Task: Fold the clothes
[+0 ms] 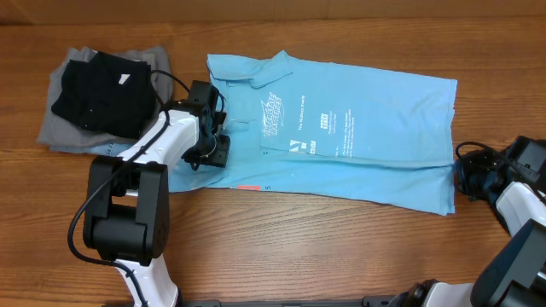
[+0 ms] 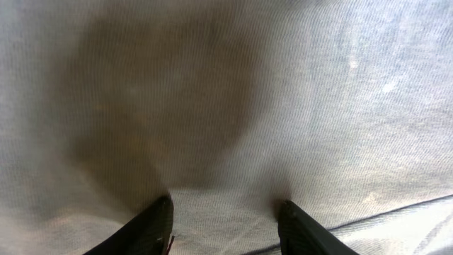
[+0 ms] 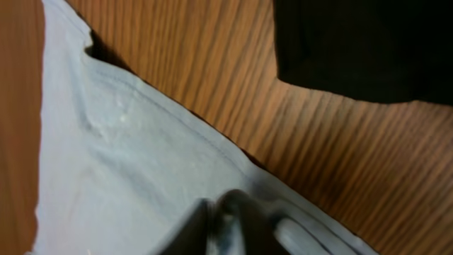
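**Overhead view: blue shirt laid flat, a pincer at each end**

Overhead, a light sky-blue collared short-sleeved shirt [image 1: 358, 128] with white printed lettering lies spread on the brown wooden table [image 1: 341, 247], stretched out between the two pincers. The left pincer [image 2: 228, 225] rests on the collar end. Its wrist camera shows two dark fingertips [image 2: 159, 223] standing about half apart and pressed onto the cloth, with nothing visibly pinched between them. The right pincer [image 1: 465, 175] sits at the opposite edge, touching or just beside the shirt's hem [image 3: 233, 152]. Its wrist camera shows that hem running right up to the fingers, but whether they are closed on the fabric cannot be told. Beyond the left pincer, on the side away from the shirt, a black garment [image 1: 98, 94] lies on top of a grey garment [image 1: 55, 128].

The shirt looks thin, light and limp. It will likely sag and crease instead of holding a shape, and may slide on the smooth wood. A stitched hem or seam directly under each pincer seems the surest place to grip, since the doubled cloth gives the fingers more to bite. Taking one layer cleanly could be the difficulty.
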You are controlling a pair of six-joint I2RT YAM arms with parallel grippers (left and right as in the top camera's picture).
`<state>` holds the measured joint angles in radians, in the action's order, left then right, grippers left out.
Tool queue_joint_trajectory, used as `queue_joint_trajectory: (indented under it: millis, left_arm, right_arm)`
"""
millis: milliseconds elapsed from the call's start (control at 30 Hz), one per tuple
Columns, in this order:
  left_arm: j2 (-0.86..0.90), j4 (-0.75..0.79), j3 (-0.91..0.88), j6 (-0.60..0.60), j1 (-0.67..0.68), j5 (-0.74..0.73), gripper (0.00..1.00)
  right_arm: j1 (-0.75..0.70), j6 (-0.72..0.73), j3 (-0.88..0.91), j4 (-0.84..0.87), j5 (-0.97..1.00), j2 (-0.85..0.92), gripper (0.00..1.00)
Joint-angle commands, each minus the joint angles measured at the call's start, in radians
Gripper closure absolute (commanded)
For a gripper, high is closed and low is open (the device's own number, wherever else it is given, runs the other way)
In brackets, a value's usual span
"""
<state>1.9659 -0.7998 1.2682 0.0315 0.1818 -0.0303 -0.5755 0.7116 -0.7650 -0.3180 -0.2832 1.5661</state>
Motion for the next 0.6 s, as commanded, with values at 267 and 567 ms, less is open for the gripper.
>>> queue_joint_trajectory:
  millis: [267,567]
  left_arm:
    - [0.002,-0.019,-0.015,0.013,-0.006,0.003,0.5]
    - [0.001,-0.259,0.244,0.005,-0.005,-0.103,0.53]
  right_arm:
    - [-0.002,-0.118,-0.023,-0.087,-0.187,0.005,0.46]
    - [0.018,-0.223,-0.023,-0.238,-0.325,-0.153,0.42]
